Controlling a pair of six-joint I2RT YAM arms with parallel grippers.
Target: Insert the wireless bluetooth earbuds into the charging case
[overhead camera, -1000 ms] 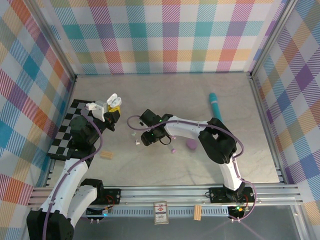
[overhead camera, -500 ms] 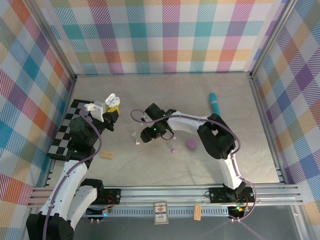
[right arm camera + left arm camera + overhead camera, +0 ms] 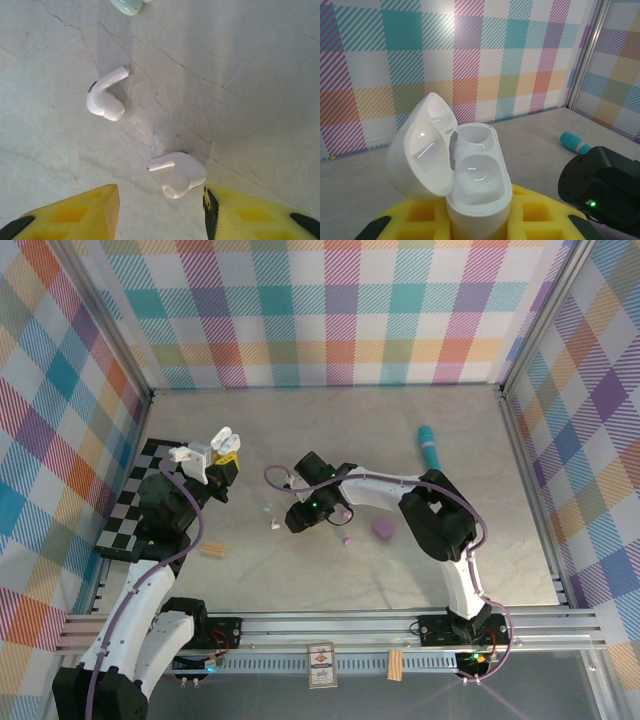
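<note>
My left gripper (image 3: 477,222) is shut on the white charging case (image 3: 477,175), which it holds upright with its lid open and both sockets empty. The same case (image 3: 226,440) shows above the left gripper (image 3: 221,464), to the right of the checkered mat. My right gripper (image 3: 160,196) is open and low over the table, its yellow fingers on either side of a white earbud (image 3: 180,175) that lies close to the right finger. A second white earbud (image 3: 105,98) lies further out. From above, the right gripper (image 3: 296,521) sits beside a white earbud (image 3: 274,526). A pink earbud (image 3: 346,539) lies to its right.
A pink case (image 3: 382,529) lies right of the pink earbud and a teal cylinder (image 3: 432,450) farther back right. A pale mint piece (image 3: 127,5) lies beyond the white buds. A wooden block (image 3: 212,550) and the checkered mat (image 3: 125,525) sit at the left.
My right gripper has shifted slightly over the white earbuds and its fingers have come closer together. The left gripper and the case have not moved.
</note>
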